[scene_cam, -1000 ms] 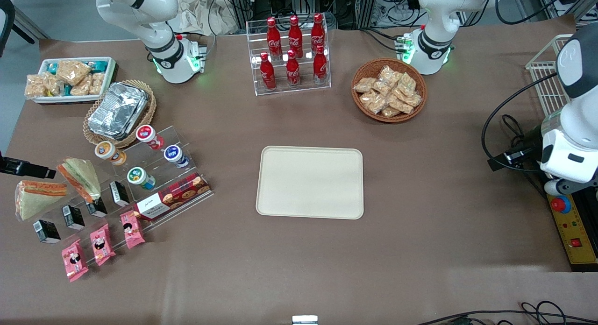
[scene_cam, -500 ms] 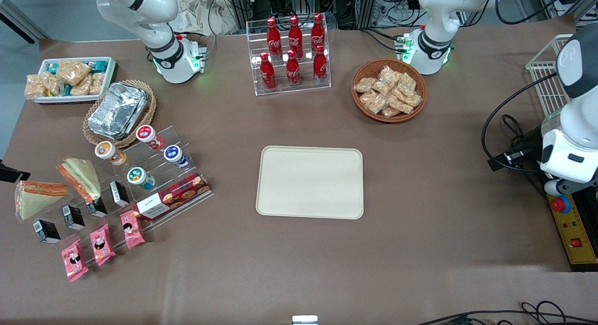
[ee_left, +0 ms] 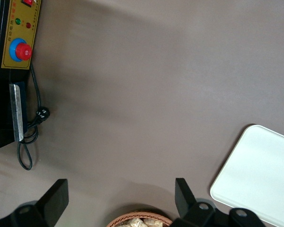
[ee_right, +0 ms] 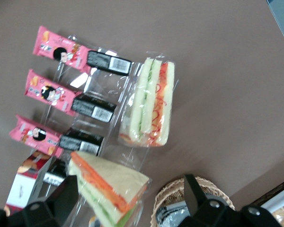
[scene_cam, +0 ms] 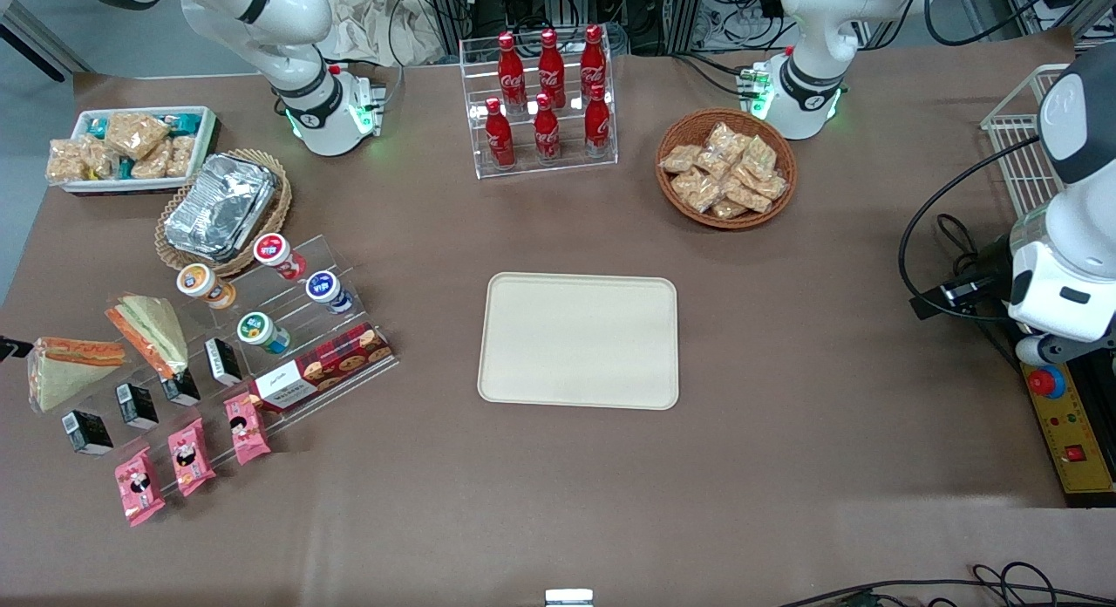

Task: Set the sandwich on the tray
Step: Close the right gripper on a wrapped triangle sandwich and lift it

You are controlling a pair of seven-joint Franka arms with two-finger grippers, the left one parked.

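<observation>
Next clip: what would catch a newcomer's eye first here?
Probably the bare cream tray in the middle of the table, then the crowded snack display toward the working arm's end, where two wrapped sandwiches lie beside the small black cartons. The gripper hangs open above those sandwiches, holding nothing.

The clear-wrapped triangular white-bread sandwich (ee_right: 149,101) with red and green filling lies flat below the open claw (ee_right: 132,201). The empty cream rectangular plastic tray (scene_cam: 579,341) lies flat, well apart from the claw.
</observation>
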